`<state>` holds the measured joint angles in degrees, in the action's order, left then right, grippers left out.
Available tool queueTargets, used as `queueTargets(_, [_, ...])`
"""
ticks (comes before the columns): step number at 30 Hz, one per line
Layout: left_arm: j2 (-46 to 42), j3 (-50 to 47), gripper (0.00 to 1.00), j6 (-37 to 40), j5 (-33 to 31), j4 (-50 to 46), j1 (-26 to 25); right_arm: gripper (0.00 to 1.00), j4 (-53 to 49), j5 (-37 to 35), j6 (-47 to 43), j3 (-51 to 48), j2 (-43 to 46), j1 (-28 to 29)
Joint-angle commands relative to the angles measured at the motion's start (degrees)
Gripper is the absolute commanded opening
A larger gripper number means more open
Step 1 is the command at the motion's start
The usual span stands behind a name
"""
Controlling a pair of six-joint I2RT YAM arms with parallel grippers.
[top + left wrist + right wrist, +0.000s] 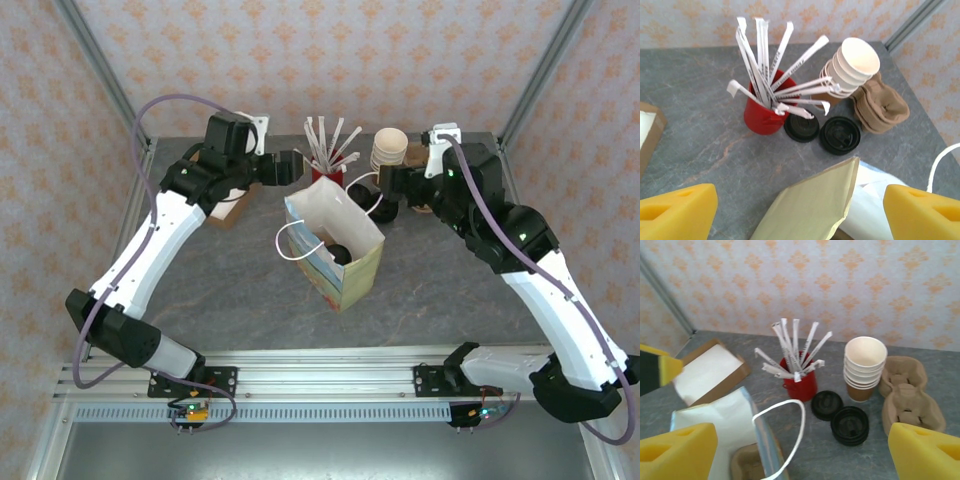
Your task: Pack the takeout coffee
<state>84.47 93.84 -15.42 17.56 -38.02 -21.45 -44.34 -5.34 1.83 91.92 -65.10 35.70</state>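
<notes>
Looking down, we see the grey counter (pixel 450 300) carrying 1 white paper bag (pixel 350 275), standing open. The left hand (pixel 800 210) and right hand (pixel 800 450) both gape wide, holding nothing. Inside the bag sits the takeout coffee (pixel 340 252): round black lid up, cup body hidden.

The bench (pixel 260 310) lies bare in front of the paper bag (pixel 350 275) and along both its sides, so a low pass there meets nothing. The bag stands upright mid-bench with its mouth open upward, and its white handle (pixel 279 243) loops out to the left. Behind it the way is crowded. A red cup (pixel 765 112) bristles with tall straws (pixel 762 55), two black lids (pixel 840 135) lie flat just beside it, and a stack of cups (pixel 852 67) and a pulp carrier (pixel 880 107) stand close by. A cardboard box (pixel 710 372) takes up the rear left.
</notes>
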Motion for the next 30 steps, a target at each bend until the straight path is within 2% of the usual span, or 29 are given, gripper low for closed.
queueTargets(1, [-3.53, 1.4, 0.87, -1.28, -2.87, 3.6, -0.26, 0.89, -0.78, -5.38, 2.77, -0.11, 0.01, -1.96])
queueTargets(7, [-9.3, -3.55, 0.87, -1.97, -7.09, 8.36, -0.26, 0.9, 5.86, -4.12, 6.3, -4.75, 1.76, -9.16])
queueTargets(11, [-13.97, -9.42, 0.86, -2.79, -12.72, 11.22, -0.02, 0.91, 11.07, -5.03, 7.64, -7.68, -0.56, -12.4])
queueTargets(13, [-15.4, -11.69, 0.85, -3.7, -14.82, 11.47, 0.71, 0.91, 12.52, -2.36, 8.96, -7.68, -3.23, -14.41])
queueTargets(20, [-11.25, -12.37, 0.82, -6.86, -11.92, 9.72, 7.75, 0.9, 16.97, 1.79, 9.88, -8.62, -10.14, -15.25])
queueTargets(23, [-8.44, -12.35, 0.81, -7.26, -10.7, 10.87, 8.86, 0.9, 15.86, 3.72, 8.26, -6.53, -13.19, -15.86])
queueTargets(26, [-4.72, -10.1, 0.8, -6.93, -9.69, 10.48, 9.03, 0.88, 17.38, 9.51, 9.53, -5.02, -16.47, -18.39])
queueTargets(29, [-1.13, -7.75, 0.78, -6.49, -8.4, 9.68, 9.06, 0.84, 20.38, 21.54, 9.26, -2.49, -21.53, -20.73])
queueTargets(30, [-0.23, -7.26, 0.78, -6.33, -8.13, 9.59, 9.05, 0.79, 18.52, 24.74, 8.51, 0.88, -24.75, -20.76])
